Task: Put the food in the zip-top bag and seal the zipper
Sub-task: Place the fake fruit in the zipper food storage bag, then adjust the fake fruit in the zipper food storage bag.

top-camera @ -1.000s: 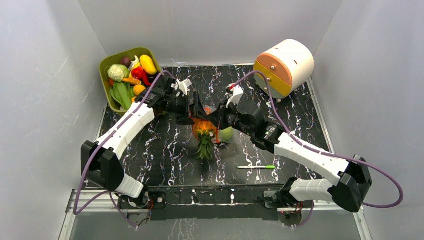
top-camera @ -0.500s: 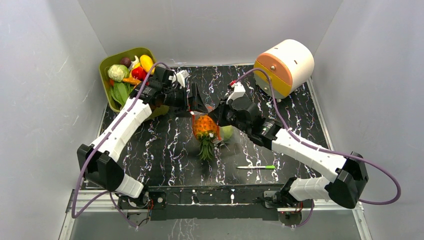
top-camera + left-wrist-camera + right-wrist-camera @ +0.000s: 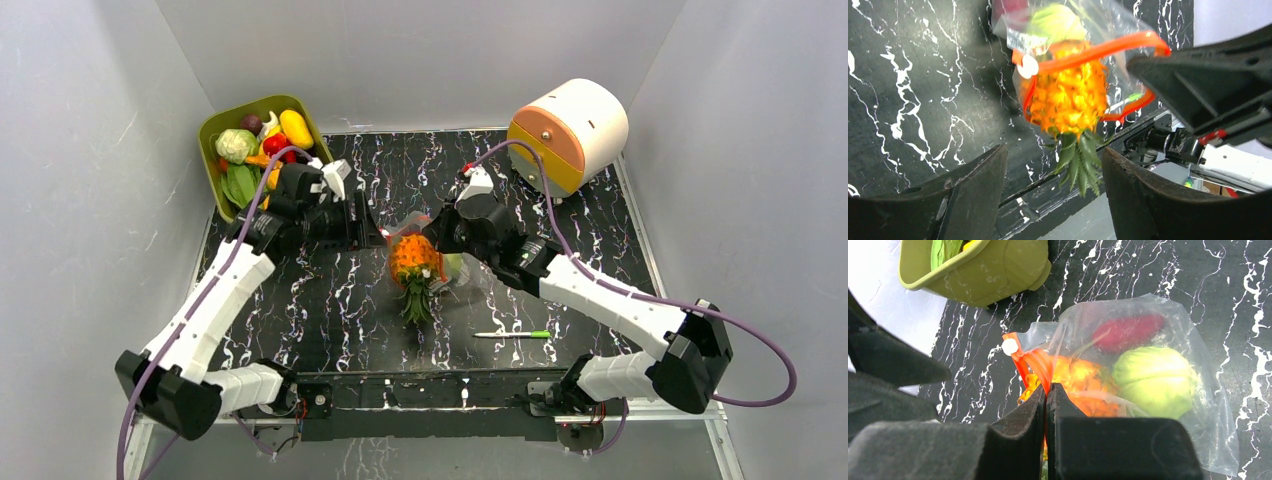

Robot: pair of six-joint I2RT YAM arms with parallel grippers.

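While the right gripper [image 3: 1046, 395] nips the zipper [image 3: 1033, 365], jaws pressed flat together on the red strip just right of its white slider [image 3: 1009, 346], the bag [image 3: 1158, 315] hangs crumpled over the middle of the black marbled table [image 3: 330, 290]. Mouth's gaping: from the left wrist cam the strip runs as an open loop round the pineapple [image 3: 1068, 100]. Orange body sits in the opening, leafy crown pokes out past the strip, twd the near edge. Deeper in the bag there's a round green piece [image 3: 1153, 380] and, just beyond it, a dark red piece [image 3: 1128, 332], both fully behind the plastic.

Left gripper [image 3: 368, 225] is spread wide w/ nothing in it; its fingers [image 3: 973, 195] frame the pineapple from a little way off, no contact w/ bag or fruit. It sits just left of the bag mouth, facing the right gripper across it.

Over in the far-left corner, the green bin [image 3: 252, 102] holds more food [image 3: 262, 150]: pale cabbage, yellow, red, purple and leafy green bits, heaped together. Left arm's cable crosses right in front of it.

Pen [image 3: 512, 334] lies flat nr the near edge on the right side, well apart from the bag. White-and-orange drum [image 3: 570, 120] sits at the far-right corner, orange face twd the table.
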